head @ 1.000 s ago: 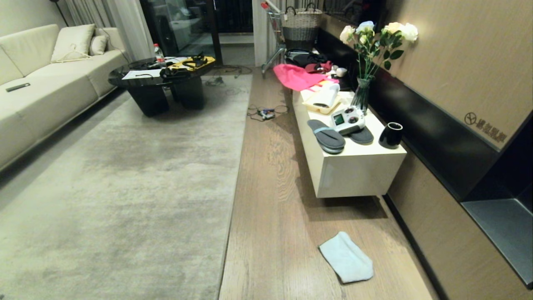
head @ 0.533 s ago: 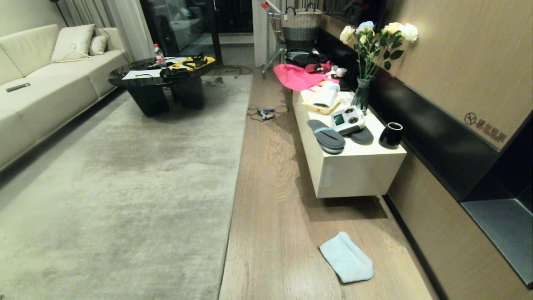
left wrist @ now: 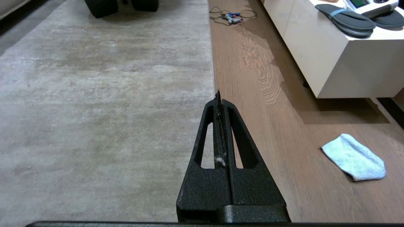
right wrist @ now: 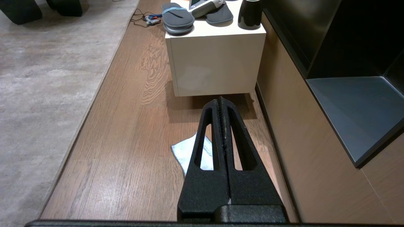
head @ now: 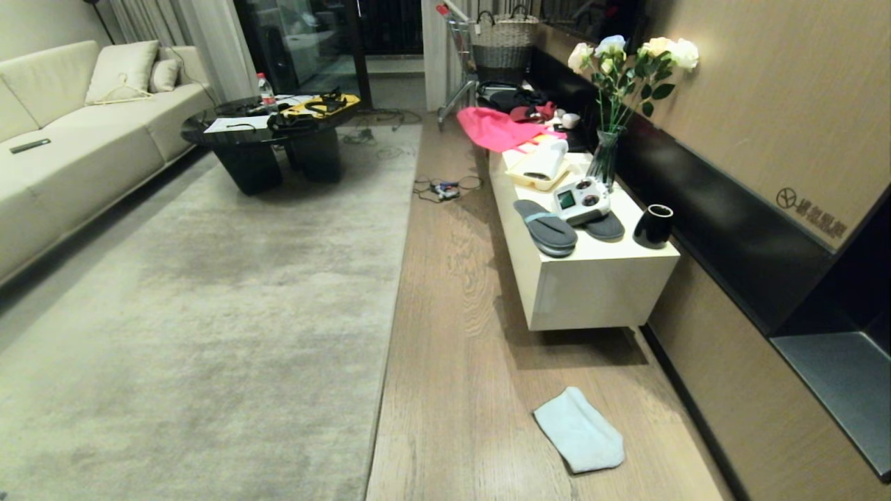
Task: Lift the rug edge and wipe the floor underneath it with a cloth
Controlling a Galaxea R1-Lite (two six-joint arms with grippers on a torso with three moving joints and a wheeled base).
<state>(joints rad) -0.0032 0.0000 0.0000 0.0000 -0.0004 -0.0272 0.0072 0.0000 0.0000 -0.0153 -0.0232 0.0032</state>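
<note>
The rug edge (head: 391,306) ran as a straight line from the upper middle of the head frame down to the bottom centre, lying flat on the floor (head: 452,362); the rug filled the lower left; a bare strip of wood planks lay between that border and the white cabinet (head: 592,292) at right centre; the cloth (head: 579,429) lay flat on the planks at the lower right, apart from the rug and just below the cabinet's shadow; a tangle of cable (head: 444,188) sat on the strip in the upper middle; the left gripper (left wrist: 218,94) hung above the rug border, jaws pressed together and holding nothing; the right gripper (right wrist: 221,101) hung over the cloth, jaws likewise pressed together
</note>
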